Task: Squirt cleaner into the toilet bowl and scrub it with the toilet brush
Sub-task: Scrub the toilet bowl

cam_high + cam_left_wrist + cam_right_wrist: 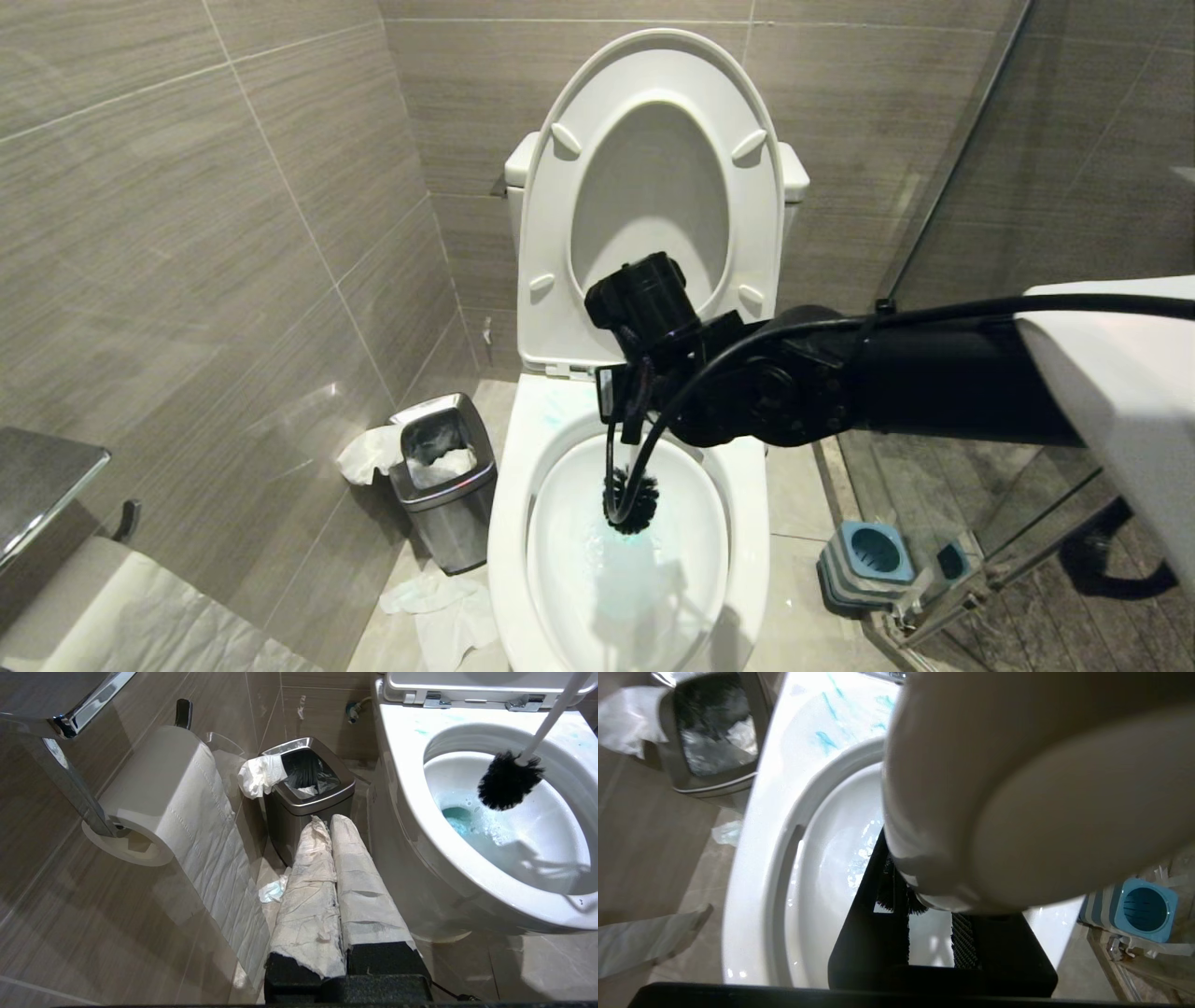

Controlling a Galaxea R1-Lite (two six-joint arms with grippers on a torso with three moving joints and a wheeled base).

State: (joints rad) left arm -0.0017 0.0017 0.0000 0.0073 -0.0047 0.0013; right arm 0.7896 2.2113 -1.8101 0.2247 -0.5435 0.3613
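The white toilet bowl point(509, 523) stands open, its seat lifted. Pale teal cleaner point(460, 819) tints the water, and streaks of it point(826, 742) mark the rim. My right gripper point(624, 411) reaches in from the right above the bowl's back edge, pointing down, shut on the toilet brush's white handle point(549, 721). The handle's rounded tip point(1017, 788) fills much of the right wrist view, between the black fingers point(878, 914). The black bristly head point(633, 502) hangs inside the bowl, near the back wall above the water. My left gripper point(329, 823), paper-wrapped and shut, is held in front of the bin and toilet, near the paper roll.
A square steel bin point(443, 476) with tissue hanging out stands left of the toilet, with crumpled tissue point(439, 607) on the floor. The blue-grey holder point(868, 555) sits right of the bowl by a glass partition point(1027, 187). A toilet-paper roll point(159, 793) hangs on the left wall.
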